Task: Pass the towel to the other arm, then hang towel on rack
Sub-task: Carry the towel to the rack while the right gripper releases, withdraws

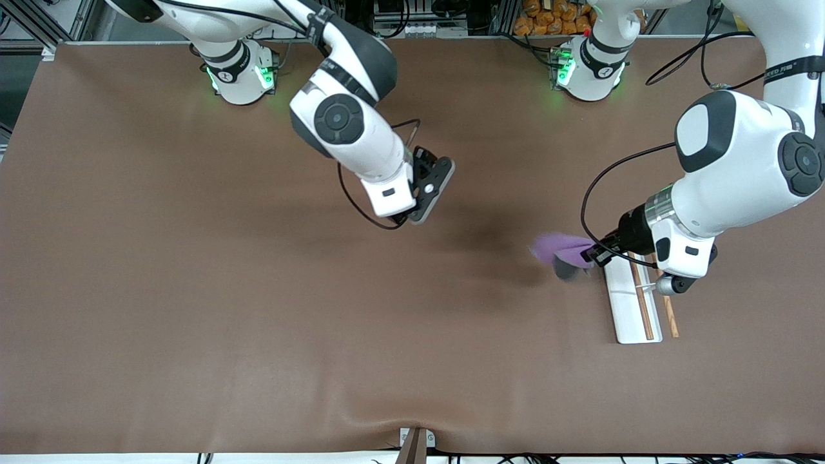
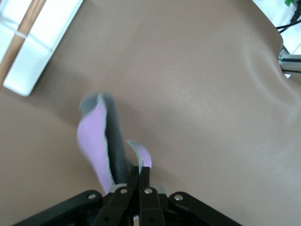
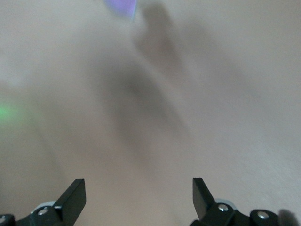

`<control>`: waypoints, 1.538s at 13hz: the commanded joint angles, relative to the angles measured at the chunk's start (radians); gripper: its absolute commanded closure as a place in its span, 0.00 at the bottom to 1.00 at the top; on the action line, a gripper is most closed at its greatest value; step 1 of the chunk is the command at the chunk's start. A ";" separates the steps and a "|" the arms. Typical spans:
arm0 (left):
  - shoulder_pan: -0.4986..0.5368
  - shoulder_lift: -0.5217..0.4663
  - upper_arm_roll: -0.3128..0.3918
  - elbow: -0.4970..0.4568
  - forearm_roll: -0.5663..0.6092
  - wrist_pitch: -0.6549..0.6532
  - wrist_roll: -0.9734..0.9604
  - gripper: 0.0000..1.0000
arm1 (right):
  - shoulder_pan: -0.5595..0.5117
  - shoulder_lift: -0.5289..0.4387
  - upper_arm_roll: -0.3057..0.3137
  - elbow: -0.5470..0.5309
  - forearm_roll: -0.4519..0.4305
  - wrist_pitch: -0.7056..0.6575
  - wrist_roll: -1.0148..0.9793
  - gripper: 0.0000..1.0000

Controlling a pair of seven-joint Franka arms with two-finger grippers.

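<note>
Towel: purple w/ grey back, prob. folded, hanging limp.

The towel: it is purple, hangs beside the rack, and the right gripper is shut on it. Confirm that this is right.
One thing is wrong: the left gripper, not the right, is shut on the towel, as the left wrist view shows. The towel is purple and hangs beside the rack. The right gripper moves with its jaws open over bare table.
</note>
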 commanded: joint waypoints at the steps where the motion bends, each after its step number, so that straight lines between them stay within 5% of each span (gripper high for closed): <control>1: 0.026 0.008 -0.005 0.032 0.056 -0.032 0.099 1.00 | -0.102 -0.022 0.009 -0.001 -0.013 -0.089 -0.008 0.00; 9: 0.148 0.019 -0.005 0.024 0.141 -0.066 0.486 1.00 | -0.470 -0.134 0.006 -0.034 -0.181 -0.356 0.007 0.00; 15: 0.221 0.022 -0.005 0.030 0.144 -0.066 0.622 1.00 | -0.717 -0.407 0.006 -0.180 -0.190 -0.412 0.009 0.00; 16: 0.240 0.026 -0.005 0.030 0.144 -0.066 0.662 1.00 | -0.717 -0.435 -0.017 -0.177 -0.190 -0.444 0.009 0.00; 20: 0.293 0.042 -0.007 0.029 0.144 -0.066 0.751 1.00 | -0.460 -0.541 -0.385 -0.174 -0.167 -0.494 0.010 0.00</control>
